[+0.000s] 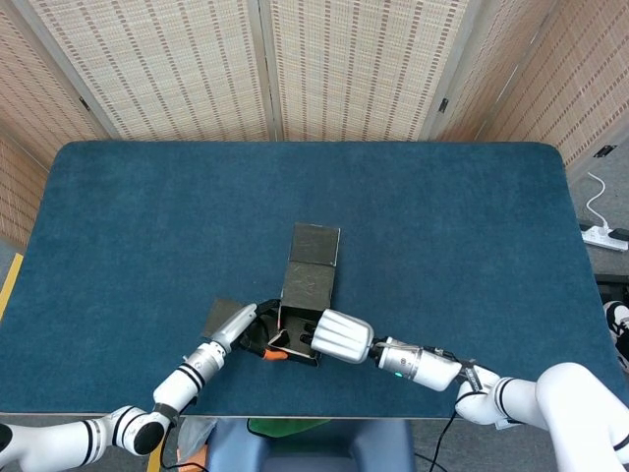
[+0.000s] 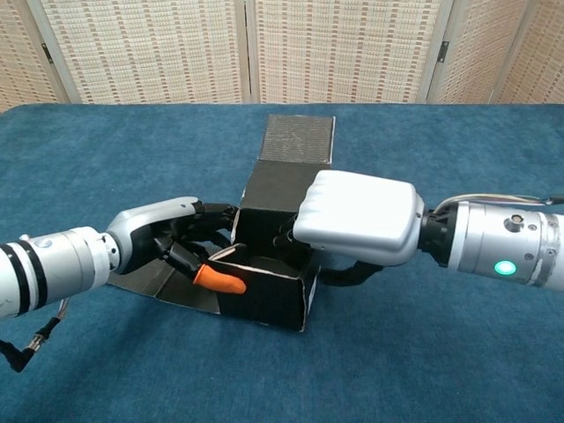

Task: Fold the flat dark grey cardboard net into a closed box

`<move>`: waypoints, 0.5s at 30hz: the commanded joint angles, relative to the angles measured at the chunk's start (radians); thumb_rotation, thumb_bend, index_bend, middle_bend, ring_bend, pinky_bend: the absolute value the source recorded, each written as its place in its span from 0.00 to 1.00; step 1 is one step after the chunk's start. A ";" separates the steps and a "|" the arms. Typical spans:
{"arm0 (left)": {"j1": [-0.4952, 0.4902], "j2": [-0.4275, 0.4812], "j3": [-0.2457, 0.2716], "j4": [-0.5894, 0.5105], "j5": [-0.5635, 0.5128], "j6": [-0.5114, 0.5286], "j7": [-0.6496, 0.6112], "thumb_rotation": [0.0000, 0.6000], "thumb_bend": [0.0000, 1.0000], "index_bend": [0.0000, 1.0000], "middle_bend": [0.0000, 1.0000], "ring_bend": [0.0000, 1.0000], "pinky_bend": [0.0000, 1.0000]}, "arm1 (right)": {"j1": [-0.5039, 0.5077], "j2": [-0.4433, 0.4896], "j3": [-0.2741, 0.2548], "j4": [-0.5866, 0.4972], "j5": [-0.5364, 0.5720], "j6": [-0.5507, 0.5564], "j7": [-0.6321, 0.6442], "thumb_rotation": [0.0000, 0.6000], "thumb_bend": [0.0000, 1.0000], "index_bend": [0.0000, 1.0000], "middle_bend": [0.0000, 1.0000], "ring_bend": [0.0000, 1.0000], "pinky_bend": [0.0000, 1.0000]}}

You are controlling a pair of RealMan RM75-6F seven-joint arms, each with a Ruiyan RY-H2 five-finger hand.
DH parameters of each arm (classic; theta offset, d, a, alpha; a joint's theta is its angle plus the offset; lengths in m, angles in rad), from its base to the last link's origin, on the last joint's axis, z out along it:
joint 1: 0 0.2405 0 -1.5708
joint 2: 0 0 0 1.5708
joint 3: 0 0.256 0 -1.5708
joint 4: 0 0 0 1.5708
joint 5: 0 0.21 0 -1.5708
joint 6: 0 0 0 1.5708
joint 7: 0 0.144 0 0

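The dark grey cardboard net (image 2: 280, 198) sits near the front edge of the blue desk (image 1: 442, 236), between my two hands, and it is partly folded: its near end stands up as an open-topped box (image 2: 264, 286) with a front wall and side walls raised, while the far panels run away from me, the last one, a lid panel (image 2: 300, 137), lying flat or nearly so at the far end. A loose flap (image 2: 150, 276) spreads on the desk on the left side, under my left hand.

My left hand (image 2: 163, 233) reaches in from the left with its fingers curled over the left wall, and its orange-tipped finger (image 2: 220, 280) lies outside the box, against the front wall. Apart from the dark fingers, I see nothing inside the box. The fingers seem to grip the left wall, though I cannot tell how firmly.

My right hand (image 2: 359, 218) comes from the right, its white back turned to the chest camera, lying over the right side of the box top. Its fingers (image 2: 286, 236) bend down against the upright back panel and right wall; whether they pinch the card or merely press it, I cannot tell.
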 commanded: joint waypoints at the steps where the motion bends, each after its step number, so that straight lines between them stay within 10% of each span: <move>1: 0.001 -0.001 -0.002 -0.002 -0.003 0.004 0.007 1.00 0.18 0.19 0.17 0.16 0.40 | 0.002 0.006 0.001 -0.002 0.001 -0.004 0.000 1.00 0.01 0.00 0.03 0.73 1.00; 4: 0.006 -0.001 -0.011 -0.009 -0.008 0.030 0.030 1.00 0.17 0.06 0.02 0.01 0.25 | -0.001 0.022 0.000 0.006 0.005 -0.004 -0.007 1.00 0.00 0.00 0.00 0.70 1.00; 15: 0.055 0.064 -0.014 -0.080 0.019 0.141 0.094 1.00 0.18 0.00 0.00 0.00 0.08 | -0.130 0.117 0.027 -0.126 0.130 0.119 0.096 1.00 0.00 0.00 0.00 0.69 1.00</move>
